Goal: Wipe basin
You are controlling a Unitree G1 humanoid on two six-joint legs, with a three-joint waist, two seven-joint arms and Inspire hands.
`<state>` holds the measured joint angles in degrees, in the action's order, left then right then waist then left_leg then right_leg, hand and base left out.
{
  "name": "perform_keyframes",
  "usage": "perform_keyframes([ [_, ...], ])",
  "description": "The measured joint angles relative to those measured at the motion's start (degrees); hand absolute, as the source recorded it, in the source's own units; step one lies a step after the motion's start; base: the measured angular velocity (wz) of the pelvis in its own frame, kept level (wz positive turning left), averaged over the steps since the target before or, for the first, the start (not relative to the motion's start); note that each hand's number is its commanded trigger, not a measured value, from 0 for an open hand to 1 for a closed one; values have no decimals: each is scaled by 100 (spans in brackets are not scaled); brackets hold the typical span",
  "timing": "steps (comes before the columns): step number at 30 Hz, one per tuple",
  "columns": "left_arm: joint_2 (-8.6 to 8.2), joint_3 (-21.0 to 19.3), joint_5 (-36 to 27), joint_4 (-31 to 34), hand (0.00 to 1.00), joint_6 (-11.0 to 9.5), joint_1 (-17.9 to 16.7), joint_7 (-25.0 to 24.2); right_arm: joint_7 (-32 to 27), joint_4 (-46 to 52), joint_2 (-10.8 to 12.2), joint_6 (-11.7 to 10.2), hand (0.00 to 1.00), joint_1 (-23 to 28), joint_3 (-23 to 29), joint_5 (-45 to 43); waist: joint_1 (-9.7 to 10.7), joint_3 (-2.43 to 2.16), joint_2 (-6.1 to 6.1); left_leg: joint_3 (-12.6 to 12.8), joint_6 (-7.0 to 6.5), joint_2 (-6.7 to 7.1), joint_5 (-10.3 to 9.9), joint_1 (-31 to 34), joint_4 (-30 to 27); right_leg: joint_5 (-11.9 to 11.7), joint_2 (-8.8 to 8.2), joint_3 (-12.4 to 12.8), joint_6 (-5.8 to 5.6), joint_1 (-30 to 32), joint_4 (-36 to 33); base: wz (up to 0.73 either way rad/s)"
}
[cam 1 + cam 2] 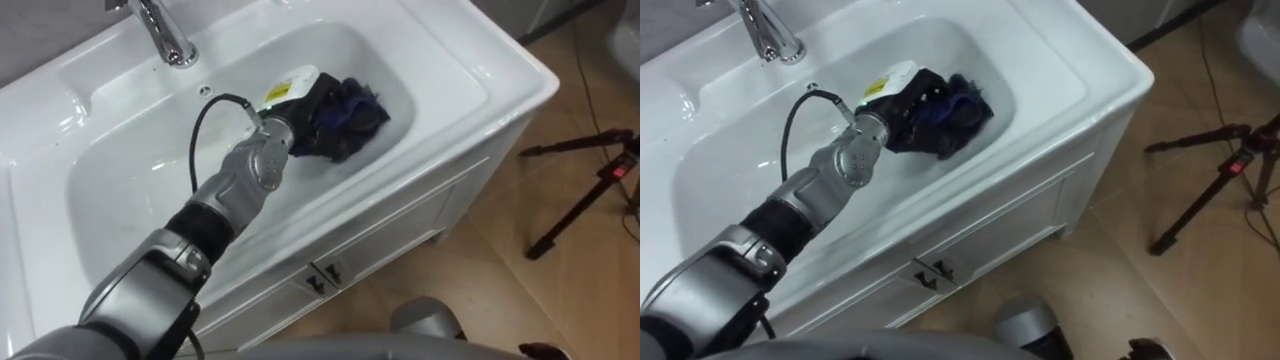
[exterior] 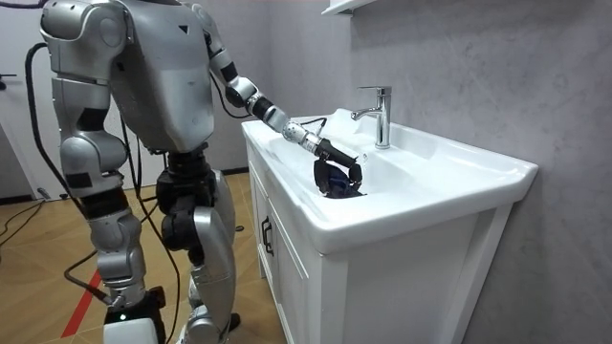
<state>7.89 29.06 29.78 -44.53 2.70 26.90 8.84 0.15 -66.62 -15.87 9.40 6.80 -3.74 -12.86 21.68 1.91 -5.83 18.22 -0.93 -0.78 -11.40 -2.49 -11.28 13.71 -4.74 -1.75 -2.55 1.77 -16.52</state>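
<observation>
White laminate cabinet w/ two doors and small dark handles [image 1: 322, 278] sits nearest, the robot standing right at its front; its right arm hangs by its side in the room view. Off to the robot's right on the wood floor stands a black tripod [image 1: 585, 195], well apart from the work.

Above the doors is the glossy white ceramic tabletop [image 1: 490, 70] and, sunk in it, the white oblong basin [image 1: 120, 185]. The left arm reaches over the front rim and down into the bowl. The left hand [image 1: 292, 95] is at the basin's right end, lying on a crumpled dark blue-black cloth [image 1: 352, 112]. Dark hand on dark cloth, so can't tell if it grips the cloth or only presses it. The cloth is bunched against the sloping right wall, inside the bowl. Beyond, at the back edge, is the curved chrome tap [image 1: 165, 38].

Risks, as I judge them:
- Cloth balled up, so little contact area; a sweep may leave most of the bowl unwiped.
- If only pressed, the cloth could slip out on the slick glaze, leaving hard hand parts scraping ceramic.
- Pushing further right may ride the cloth up the slope onto the tabletop and off the edge.
- A leftward sweep brings the forearm near the tap; a knock is possible.
</observation>
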Motion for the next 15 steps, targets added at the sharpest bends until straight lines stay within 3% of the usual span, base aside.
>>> perform_keyframes([
  [5,214,-617,374,-1038,100,-62,351,295,9,-31,-8,8,0,-63,54,44,-77,-6,78,157,19,-66,-10,252,-55,-36,86,190,34,409,-195,-20],
  [8,520,-704,468,-1518,100,-65,516,411,-21,-50,-46,25,0,-95,163,443,-164,-41,113,319,19,-102,-11,426,-160,-48,119,353,51,659,-349,-27],
  [10,694,-1019,621,-1989,100,-55,640,501,-43,-43,-12,67,0,-122,199,954,-174,-55,119,355,27,-168,-12,547,-210,-114,178,389,81,763,-334,-13],
  [15,883,-1225,926,-2343,100,-45,628,558,5,-15,-6,72,0,-134,288,1318,-351,-74,116,382,58,-206,7,605,-252,-131,227,472,115,879,-435,-8],
])
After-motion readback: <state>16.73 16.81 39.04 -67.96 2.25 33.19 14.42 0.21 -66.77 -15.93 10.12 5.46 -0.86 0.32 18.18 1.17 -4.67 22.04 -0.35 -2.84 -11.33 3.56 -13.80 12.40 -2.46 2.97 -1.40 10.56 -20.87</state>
